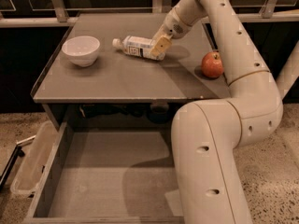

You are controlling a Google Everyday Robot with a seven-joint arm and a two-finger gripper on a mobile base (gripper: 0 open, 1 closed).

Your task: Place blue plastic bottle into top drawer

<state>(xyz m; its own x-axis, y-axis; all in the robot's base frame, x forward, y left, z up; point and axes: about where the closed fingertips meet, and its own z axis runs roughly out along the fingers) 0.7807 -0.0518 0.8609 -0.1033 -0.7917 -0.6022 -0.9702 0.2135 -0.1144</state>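
Note:
The blue plastic bottle point(138, 46) lies on its side on the grey tabletop point(117, 80), white cap pointing left and slightly raised. My gripper point(160, 48) reaches down from the upper right and is closed around the bottle's base end; a tan finger pad point(162, 45) covers that end. The top drawer point(107, 181) is pulled open below the table's front edge, and its grey bottom is bare. My arm's lower links hide the drawer's right part.
A white bowl point(81, 50) stands on the table's left. A red apple point(212, 65) sits at the right, beside my arm. A clear plastic bin point(30, 164) lies on the floor left of the drawer. A railing runs behind the table.

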